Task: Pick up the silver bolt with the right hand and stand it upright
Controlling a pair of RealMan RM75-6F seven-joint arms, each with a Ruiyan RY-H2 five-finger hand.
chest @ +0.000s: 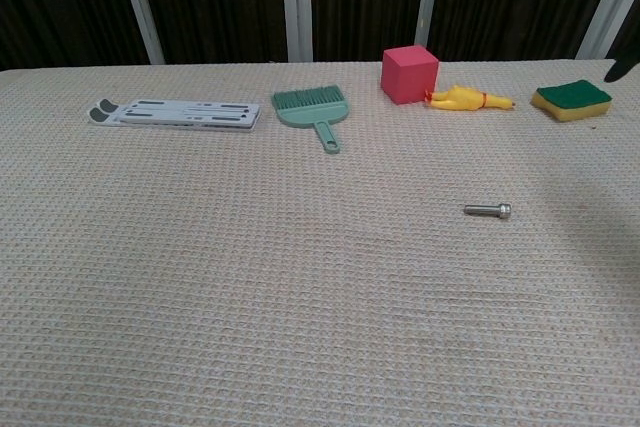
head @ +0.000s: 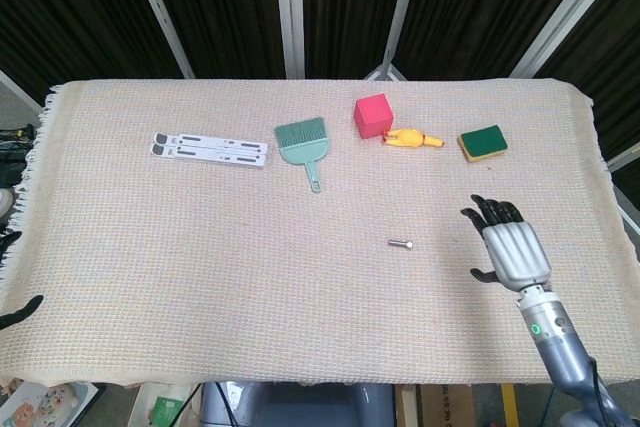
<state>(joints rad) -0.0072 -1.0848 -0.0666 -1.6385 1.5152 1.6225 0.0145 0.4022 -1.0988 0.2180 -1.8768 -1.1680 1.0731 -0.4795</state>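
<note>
Silver bolt (head: 401, 244) lies flat on the cloth-covered tabletop (head: 180, 247), well to the left of the right hand's fingers (head: 497, 213) and not touched by them; its head points toward those fingers, its shank away from them. The right hand (head: 510, 247) hovers over the cloth with its back to the head camera, fingers apart and pointing to the far edge, holding nothing; in the chest view only a dark fingertip shows at the right border. By my reading the task has barely begun: the reach is under way, yet no grasp, no lift and no standing upright is done; all of that is left. The left hand (head: 18, 309) shows only as dark fingertips at the near left corner, far from the bolt; whether its fingers are apart or curled I cannot tell.

Beyond the right fingers sit a green sponge (head: 483, 142), a yellow rubber chicken (head: 410, 139) and a pink cube (head: 373, 115); further left a green brush (head: 304, 143) and a white folding stand (head: 209, 149). No container of any kind is on the table, so nothing there is held in one.
</note>
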